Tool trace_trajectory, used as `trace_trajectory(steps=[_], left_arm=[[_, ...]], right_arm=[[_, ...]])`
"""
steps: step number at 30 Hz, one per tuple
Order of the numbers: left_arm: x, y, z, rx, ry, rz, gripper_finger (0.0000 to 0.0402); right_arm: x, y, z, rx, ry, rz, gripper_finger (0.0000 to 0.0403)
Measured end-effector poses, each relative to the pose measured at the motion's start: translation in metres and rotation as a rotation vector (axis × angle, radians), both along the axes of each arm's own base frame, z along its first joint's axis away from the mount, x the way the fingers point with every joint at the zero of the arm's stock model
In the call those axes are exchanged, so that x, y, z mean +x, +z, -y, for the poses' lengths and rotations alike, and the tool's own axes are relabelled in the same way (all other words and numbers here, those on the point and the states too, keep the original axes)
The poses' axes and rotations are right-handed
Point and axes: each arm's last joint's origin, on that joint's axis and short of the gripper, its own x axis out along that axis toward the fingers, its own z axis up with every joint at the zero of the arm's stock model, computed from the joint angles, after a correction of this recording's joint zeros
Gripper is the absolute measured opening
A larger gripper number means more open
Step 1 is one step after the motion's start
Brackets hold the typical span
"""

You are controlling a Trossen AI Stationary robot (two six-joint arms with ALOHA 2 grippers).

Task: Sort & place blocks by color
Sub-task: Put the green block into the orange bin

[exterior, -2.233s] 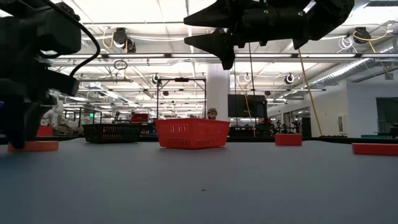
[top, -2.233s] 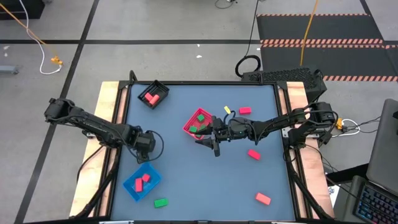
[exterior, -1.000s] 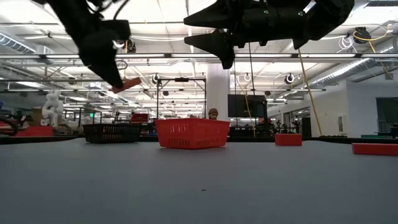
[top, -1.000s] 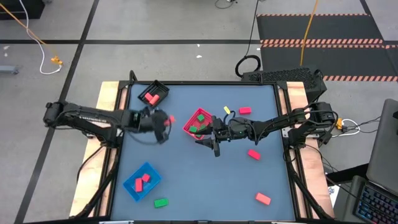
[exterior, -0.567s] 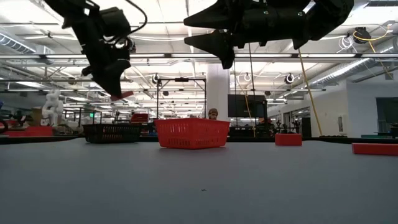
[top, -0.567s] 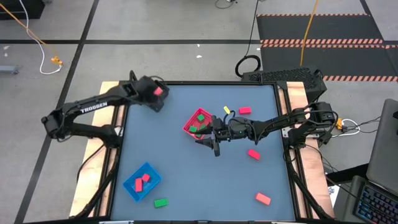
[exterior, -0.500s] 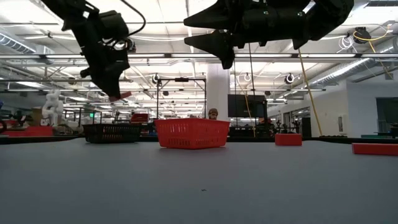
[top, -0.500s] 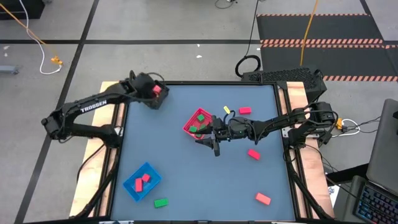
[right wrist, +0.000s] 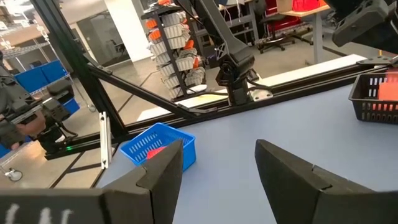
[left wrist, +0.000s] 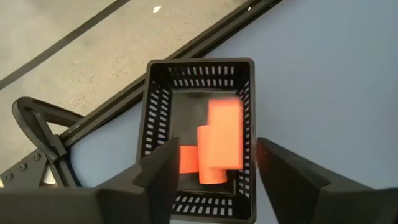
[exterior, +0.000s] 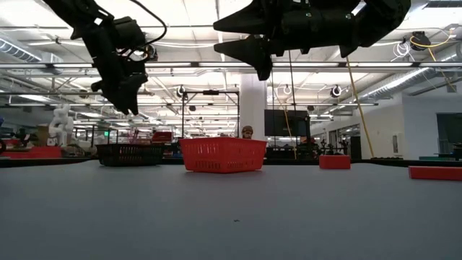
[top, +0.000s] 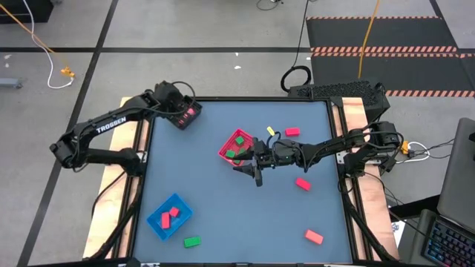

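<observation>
Left gripper [left wrist: 211, 163] open over black tray [left wrist: 155, 106].

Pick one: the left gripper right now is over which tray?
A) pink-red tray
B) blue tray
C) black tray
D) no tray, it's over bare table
C: in the high view the left gripper sits over the black tray at the table's far-left corner, and its wrist view looks straight down into that tray with red blocks in it.

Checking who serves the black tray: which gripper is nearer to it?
Left. The left gripper hangs right above the black tray, fingers apart. The right gripper is far off at mid-table, beside the red tray.
</observation>
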Motion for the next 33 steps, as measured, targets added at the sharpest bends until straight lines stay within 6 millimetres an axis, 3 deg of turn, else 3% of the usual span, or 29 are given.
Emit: trace_trajectory(steps=[8,16,25,33], left_arm=[[0.004,0.000,0.004,-0.001,-0.004,0.004,0.0269],[0.030,0.000,0.035,-0.137,-0.269,0.116,0.0275],[0.064,0.000,0.115,-0.234,-0.581,0.138,0.0275],[0.066,0.000,0.204,-0.297,-0.745,0.141,0.0276]], right_arm=[[0.000,0.000,0.000,0.002,0.000,-0.004,0.0196],[0.000,0.000,0.000,-0.015,0.000,-0.003,0.0196],[0.000,-0.001,0.000,-0.015,0.000,-0.004,0.0196],[0.000,-0.002,0.001,-0.016,0.000,-0.018,0.0196]])
